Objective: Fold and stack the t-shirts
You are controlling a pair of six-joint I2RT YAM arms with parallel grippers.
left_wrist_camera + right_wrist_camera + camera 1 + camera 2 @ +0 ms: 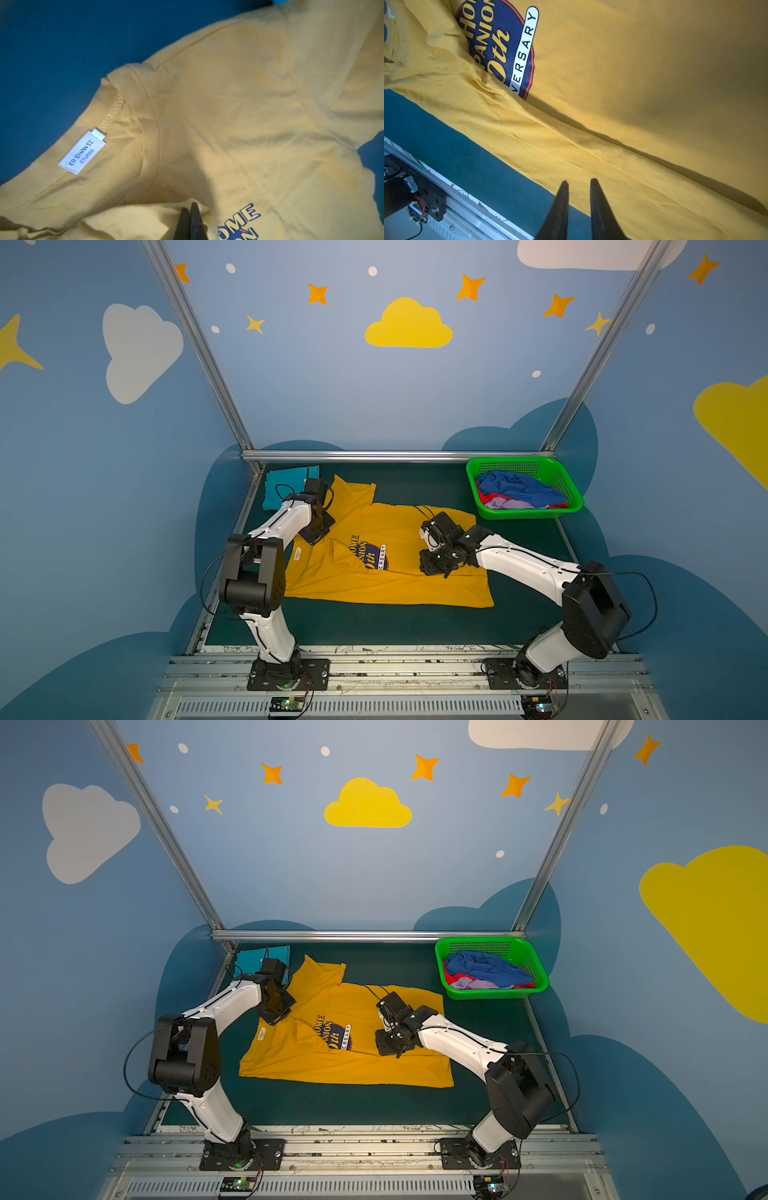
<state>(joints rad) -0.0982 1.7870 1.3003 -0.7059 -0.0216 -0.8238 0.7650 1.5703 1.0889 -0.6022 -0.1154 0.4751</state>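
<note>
A mustard-yellow t-shirt [395, 580] [353, 1065] with a round navy chest print lies on the dark teal table with its near side folded over part of the print. My left gripper [190, 207] is shut on a raised fold of the yellow cloth [239, 104] beside the collar. In a top view this gripper [316, 531] sits over the shirt's shoulder. My right gripper [579, 181] hovers over the yellow t-shirt [633, 83] near its front edge, its fingers a small gap apart with nothing between them; it shows in a top view [432, 568]. A folded teal t-shirt [282, 485] lies at the back left.
A bright green basket [523, 464] at the back right holds crumpled blue [515, 485], red [490, 497] and lavender [503, 504] t-shirts. A metal rail [395, 456] bounds the table at the back. Both arm bases stand on the front rail [399, 668].
</note>
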